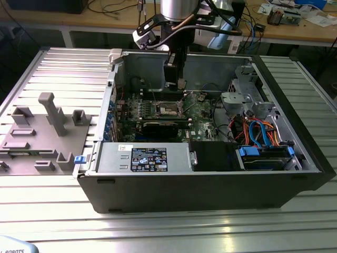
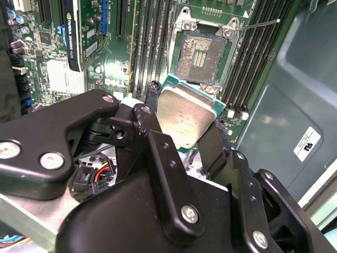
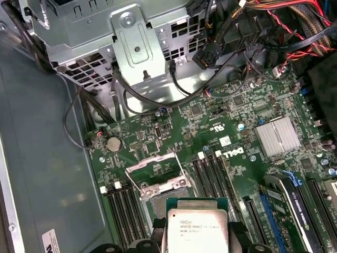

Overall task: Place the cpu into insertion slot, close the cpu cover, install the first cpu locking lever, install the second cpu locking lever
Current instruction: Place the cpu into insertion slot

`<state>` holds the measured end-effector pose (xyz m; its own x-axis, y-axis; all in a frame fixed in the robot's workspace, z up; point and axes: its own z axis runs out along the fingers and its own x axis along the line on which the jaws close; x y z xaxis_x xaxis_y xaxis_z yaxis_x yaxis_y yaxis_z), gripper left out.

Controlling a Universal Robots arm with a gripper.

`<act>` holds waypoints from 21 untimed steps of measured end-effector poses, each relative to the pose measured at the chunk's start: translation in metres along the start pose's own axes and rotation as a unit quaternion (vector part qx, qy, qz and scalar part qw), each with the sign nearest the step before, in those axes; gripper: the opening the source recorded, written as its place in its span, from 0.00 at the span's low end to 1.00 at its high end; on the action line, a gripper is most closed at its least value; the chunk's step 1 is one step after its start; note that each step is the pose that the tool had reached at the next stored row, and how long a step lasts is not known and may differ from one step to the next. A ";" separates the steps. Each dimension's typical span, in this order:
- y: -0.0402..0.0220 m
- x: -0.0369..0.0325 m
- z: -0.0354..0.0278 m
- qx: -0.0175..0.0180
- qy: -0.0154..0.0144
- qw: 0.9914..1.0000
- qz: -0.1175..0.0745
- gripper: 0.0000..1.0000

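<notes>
My gripper (image 2: 184, 120) is shut on the cpu (image 2: 185, 115), a flat square chip with a dull silver top and a green edge, clamped between two black fingers (image 2: 150, 105). The insertion slot (image 2: 202, 52) lies bare a short way beyond the chip, a dark square with a silver rim on the green board. In the first wrist view the cpu (image 3: 196, 227) hangs just short of the insertion slot (image 3: 154, 194), and the cpu cover (image 3: 158, 174) stands swung up off it. In the exterior view the gripper (image 1: 178, 83) hovers inside the case above the insertion slot (image 1: 166, 108).
Long black memory slots (image 2: 258, 68) flank the socket on both sides. A thin locking lever (image 2: 259, 23) sticks out beside it. A black card (image 1: 160, 126), a drive cage (image 1: 239, 89) and cable bundles (image 1: 258, 129) crowd the case. A grey fixture block (image 1: 39, 134) lies at the exterior view's left.
</notes>
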<state>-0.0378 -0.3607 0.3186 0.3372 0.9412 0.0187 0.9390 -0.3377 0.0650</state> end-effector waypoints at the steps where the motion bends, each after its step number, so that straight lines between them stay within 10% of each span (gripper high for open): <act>1: 0.0000 0.0000 0.0000 0.000 0.000 1.000 0.002 0.55; 7: -0.0001 0.0000 0.0001 0.000 0.001 1.000 -0.019 0.55; 12: 0.0000 0.0000 0.0004 0.001 0.005 0.997 -0.077 0.55; 18: -0.0001 -0.0001 0.0018 0.003 0.010 0.988 -0.155 0.55; 21: -0.0002 0.0000 0.0030 0.004 0.013 0.980 -0.199 0.55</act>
<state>-0.0378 -0.3606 0.3156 -0.0574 0.9982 0.0185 0.9963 0.0561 0.0649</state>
